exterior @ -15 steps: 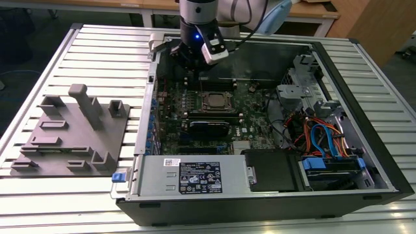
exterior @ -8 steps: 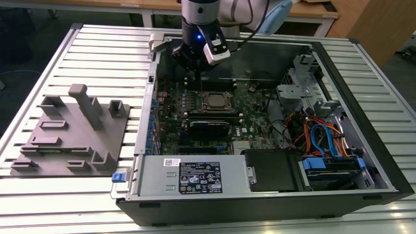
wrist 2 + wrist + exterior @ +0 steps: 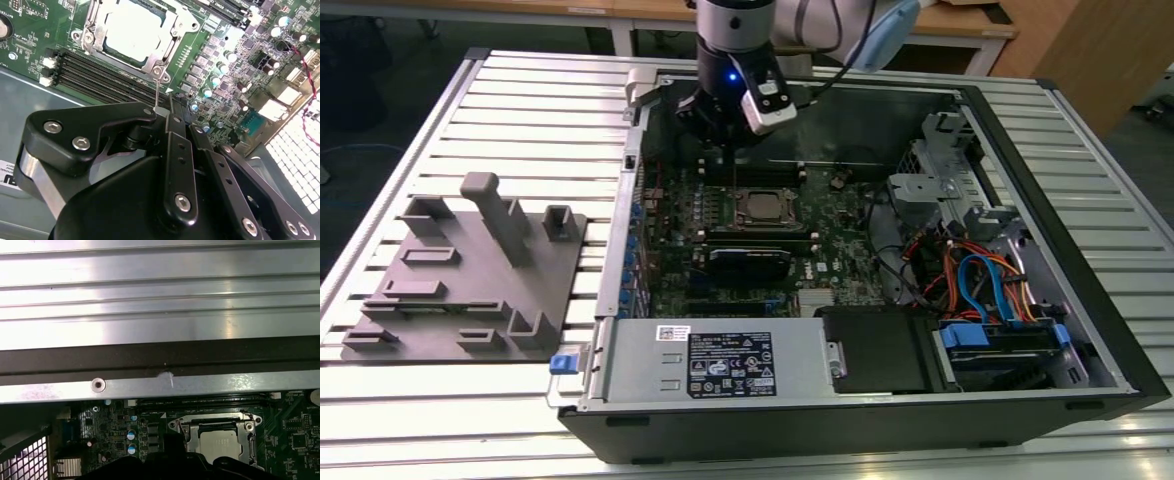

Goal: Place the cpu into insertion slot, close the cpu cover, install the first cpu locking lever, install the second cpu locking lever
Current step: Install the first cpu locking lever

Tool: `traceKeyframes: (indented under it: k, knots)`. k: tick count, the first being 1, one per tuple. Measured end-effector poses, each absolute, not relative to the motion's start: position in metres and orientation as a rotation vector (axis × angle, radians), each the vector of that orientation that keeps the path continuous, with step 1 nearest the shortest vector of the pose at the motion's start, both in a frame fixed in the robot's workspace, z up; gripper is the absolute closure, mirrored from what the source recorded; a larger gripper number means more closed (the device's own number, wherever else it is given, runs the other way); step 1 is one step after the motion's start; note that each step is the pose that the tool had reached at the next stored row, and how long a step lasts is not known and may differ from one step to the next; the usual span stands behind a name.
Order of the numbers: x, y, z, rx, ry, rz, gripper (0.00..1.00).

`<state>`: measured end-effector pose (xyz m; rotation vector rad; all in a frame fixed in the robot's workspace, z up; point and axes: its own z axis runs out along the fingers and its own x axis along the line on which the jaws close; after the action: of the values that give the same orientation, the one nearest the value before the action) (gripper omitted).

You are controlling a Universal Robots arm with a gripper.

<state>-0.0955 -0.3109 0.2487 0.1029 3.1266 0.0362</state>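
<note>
Exterior view. Open computer case (image 3: 854, 440) lying on a slatted metal table (image 3: 534, 110). The insertion slot (image 3: 735, 208) sits mid-board, and the cpu (image 3: 758, 208) lies seated in it, pale face up. Arm comes down from the far side of the slot, with the gripper (image 3: 724, 150) hanging just beyond the slot's far edge, close above the board. Grey fixture plate (image 3: 467, 290) lies on the table well to the exterior view's left of the slot. Labelled power supply box (image 3: 720, 365) is on the near side of the slot.

Second wrist view. The cpu (image 3: 132, 30) is flat in the slot. The cpu cover (image 3: 95, 22) is down over it, its silvery frame ringing the chip's face. A thin wire locking lever (image 3: 156, 92) rises from the slot's nearest corner toward the gripper (image 3: 167, 112). The black fingers (image 3: 175, 150) are drawn nearly together. The lever's end runs in at their tips but is not pinched there. Long black memory slots (image 3: 100, 75) run alongside the slot.

First wrist view. The cpu (image 3: 220, 444) shows inside the cover frame (image 3: 191, 431). The gripper's dark bulk (image 3: 170, 455) is just beside the slot. Beyond the slot are the case's metal rim (image 3: 200, 386) and the table slats (image 3: 160, 315).
</note>
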Motion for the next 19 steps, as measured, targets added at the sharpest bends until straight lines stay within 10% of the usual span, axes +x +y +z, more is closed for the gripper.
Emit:
traceKeyframes:
  k: [19]
  knots:
    - [-0.0904, -0.3109, 0.2470, 0.103, 3.127, 0.036, 0.89]
